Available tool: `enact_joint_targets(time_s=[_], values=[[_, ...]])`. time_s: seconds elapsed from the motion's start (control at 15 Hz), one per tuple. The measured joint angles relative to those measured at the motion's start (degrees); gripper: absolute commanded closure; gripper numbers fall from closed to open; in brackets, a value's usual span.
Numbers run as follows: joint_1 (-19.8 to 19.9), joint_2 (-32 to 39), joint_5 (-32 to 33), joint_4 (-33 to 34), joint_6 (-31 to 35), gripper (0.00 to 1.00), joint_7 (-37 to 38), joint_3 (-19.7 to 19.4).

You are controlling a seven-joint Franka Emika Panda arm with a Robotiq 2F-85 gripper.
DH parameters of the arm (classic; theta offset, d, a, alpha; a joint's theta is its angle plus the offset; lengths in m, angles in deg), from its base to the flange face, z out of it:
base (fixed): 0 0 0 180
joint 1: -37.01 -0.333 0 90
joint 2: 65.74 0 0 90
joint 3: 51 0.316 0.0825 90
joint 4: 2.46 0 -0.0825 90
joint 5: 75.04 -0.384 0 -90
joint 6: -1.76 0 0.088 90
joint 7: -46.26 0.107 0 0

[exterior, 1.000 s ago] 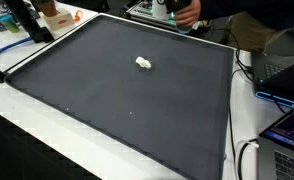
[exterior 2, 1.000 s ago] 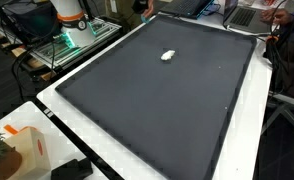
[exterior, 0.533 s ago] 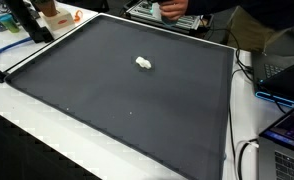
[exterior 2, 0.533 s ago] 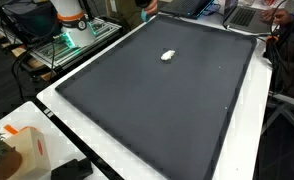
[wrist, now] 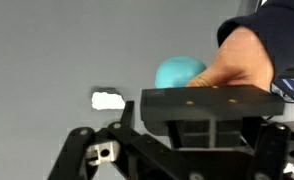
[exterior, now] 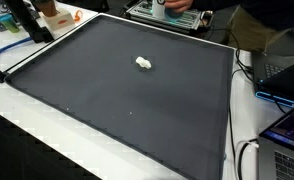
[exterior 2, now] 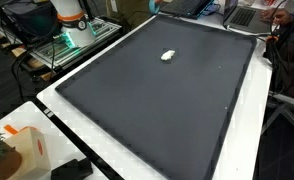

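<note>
A small white lump (exterior: 143,63) (exterior 2: 168,55) lies alone on the large dark mat (exterior: 127,110) (exterior 2: 157,110). From the wrist view the lump (wrist: 108,99) sits on the grey surface to the left of my gripper (wrist: 177,140). The gripper's black body fills the bottom of that view, its linkages are spread wide, and nothing is between them: it is open. Just beyond the gripper a person's hand (wrist: 237,60) holds a teal ball (wrist: 179,72). The gripper does not show in either exterior view.
The person (exterior: 257,25) leans in at the mat's far edge beside a tray of electronics (exterior: 167,14). Laptops (exterior: 287,120) and cables line one side. A cream box (exterior: 57,15) and the robot's base (exterior 2: 67,15) stand off the mat.
The person's hand has drawn back from the mat's far edge toward the top of the exterior view. The white lump has stayed put.
</note>
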Motion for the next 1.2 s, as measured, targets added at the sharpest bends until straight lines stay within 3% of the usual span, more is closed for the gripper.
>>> enact_joint_targets(time_s=[0.4,0.53,0.6,1.0,1.2], values=[[-0.15,-0.40,-0.58,0.00,-0.44,0.02,0.00,-0.01],[-0.15,-0.41,-0.71,0.00,-0.52,0.13,0.01,-0.02],[-0.15,-0.41,-0.74,0.00,-0.55,0.28,0.02,-0.02],[-0.18,-0.86,-0.87,0.01,-1.19,0.75,0.16,-0.03],[-0.09,-1.29,-0.86,0.01,-1.29,0.78,0.40,-0.14]])
